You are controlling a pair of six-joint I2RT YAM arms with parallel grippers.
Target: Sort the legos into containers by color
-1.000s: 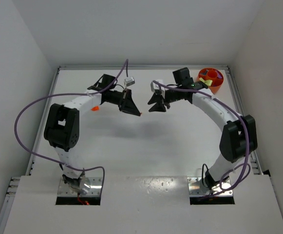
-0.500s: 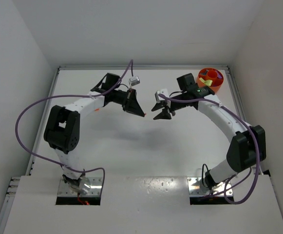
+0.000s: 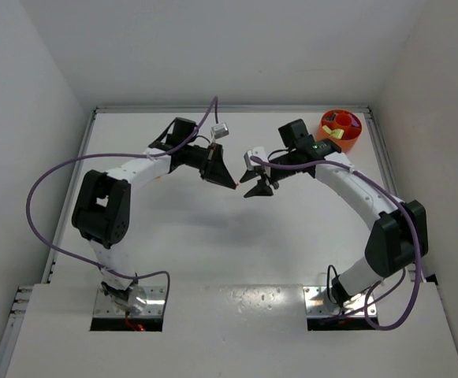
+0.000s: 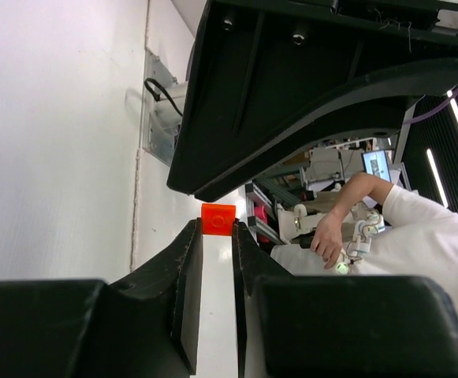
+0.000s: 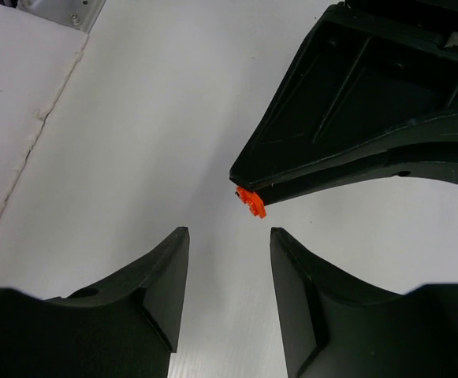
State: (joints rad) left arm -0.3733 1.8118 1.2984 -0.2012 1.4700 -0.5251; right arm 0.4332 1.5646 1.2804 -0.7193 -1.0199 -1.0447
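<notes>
Left gripper (image 3: 230,183): pinches one orange-red lego (image 4: 218,218) by the very ends of its fingertips, raised over the table (image 3: 181,236) near the middle, with most of the brick standing proud of the pads. Looks like a mid-air handover. Could easily end in a drop: with so little plastic inside the pinch, risks twisting or flicking out at any nudge from the other side, down onto the table. Could also fail on timing, by letting go on the left before a firm hold on the right. From the left wrist, shows a nearly square face, flat sides against the two pads. From the right wrist, reads as a thin slab, long axis slanting from upper left to lower right across that view, sticking out toward the right arm; studs too small to make out. Right gripper (image 5: 229,232): stands spread, holding nothing, tips just short of the brick, with the brick a little off to one side of the gap, not between the fingers. Needs lining up before closing, else risks catching only a corner or knocking the left fingertips. Farthest right, in the table's far corner, well apart from both: orange bowl (image 3: 355,138), a few things of mixed colours inside.
</notes>
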